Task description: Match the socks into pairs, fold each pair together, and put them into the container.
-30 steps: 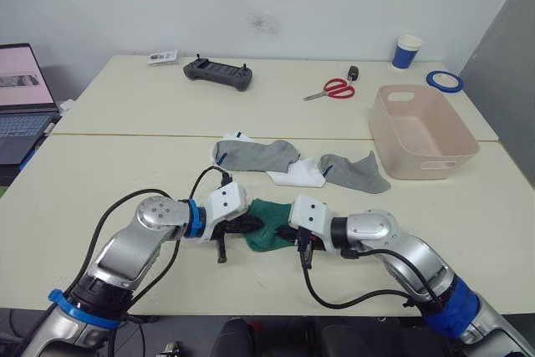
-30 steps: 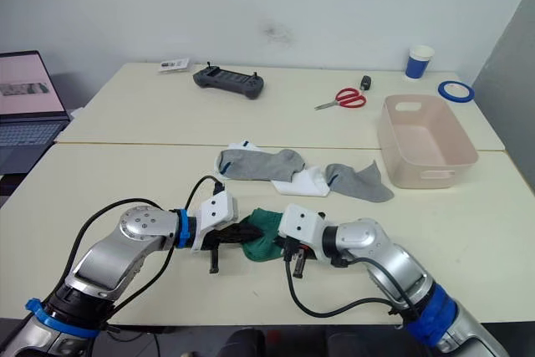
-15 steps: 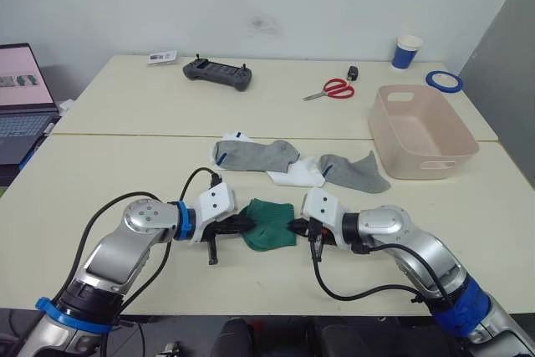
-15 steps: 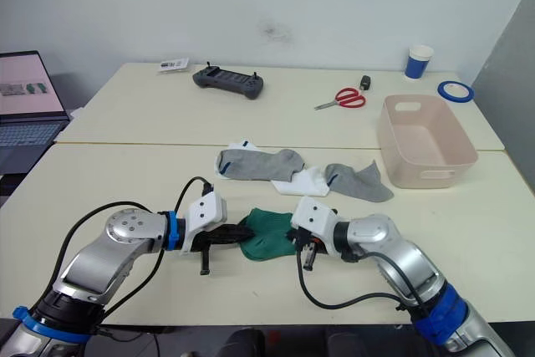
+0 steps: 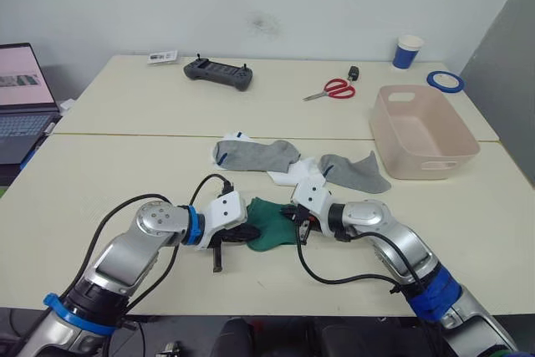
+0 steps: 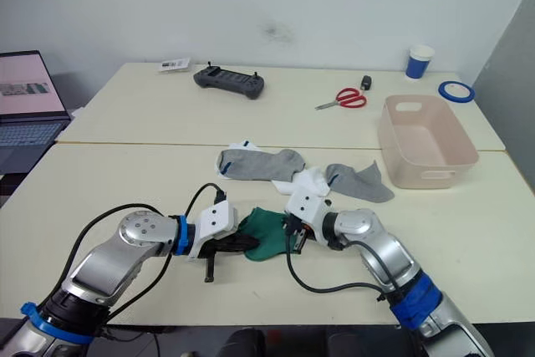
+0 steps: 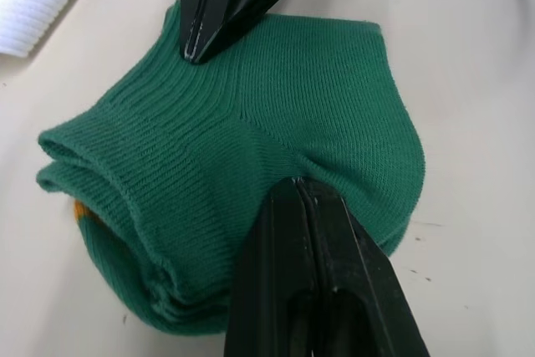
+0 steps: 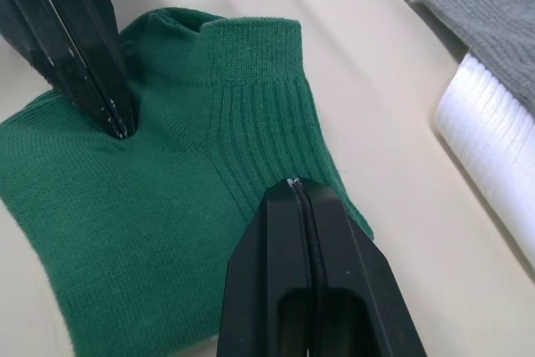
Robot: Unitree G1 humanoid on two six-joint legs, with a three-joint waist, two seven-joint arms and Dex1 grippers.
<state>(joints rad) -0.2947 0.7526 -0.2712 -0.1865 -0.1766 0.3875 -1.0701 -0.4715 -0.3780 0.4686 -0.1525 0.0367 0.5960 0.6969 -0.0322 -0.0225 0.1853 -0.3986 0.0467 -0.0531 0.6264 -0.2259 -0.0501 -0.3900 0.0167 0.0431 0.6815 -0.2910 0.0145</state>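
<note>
A folded pair of dark green socks [image 5: 269, 225] lies near the table's front edge, cuffs stacked [image 7: 100, 135]. My left gripper [image 7: 297, 183] is shut, its tip pressing down on the near left part of the green pair. My right gripper [image 8: 292, 183] is shut too, its tip resting on the ribbed cuff at the pair's far right side. Behind them lie two grey socks [image 5: 255, 155] [image 5: 355, 171] with a white sock [image 5: 297, 175] partly under them. The pale pink container [image 5: 422, 131] stands at the right, apart from both grippers.
On the far table are scissors [image 5: 334, 89], a black controller [image 5: 219, 73], a blue paper cup [image 5: 407, 51] and a blue tape ring [image 5: 444, 80]. A laptop [image 5: 21, 102] sits at the far left. Bare tabletop [image 5: 109, 169] lies left of the socks.
My right gripper has moved from the green pair's right edge to its far right cuff. My left gripper has shifted slightly right onto the pair. The pair stays in place.
</note>
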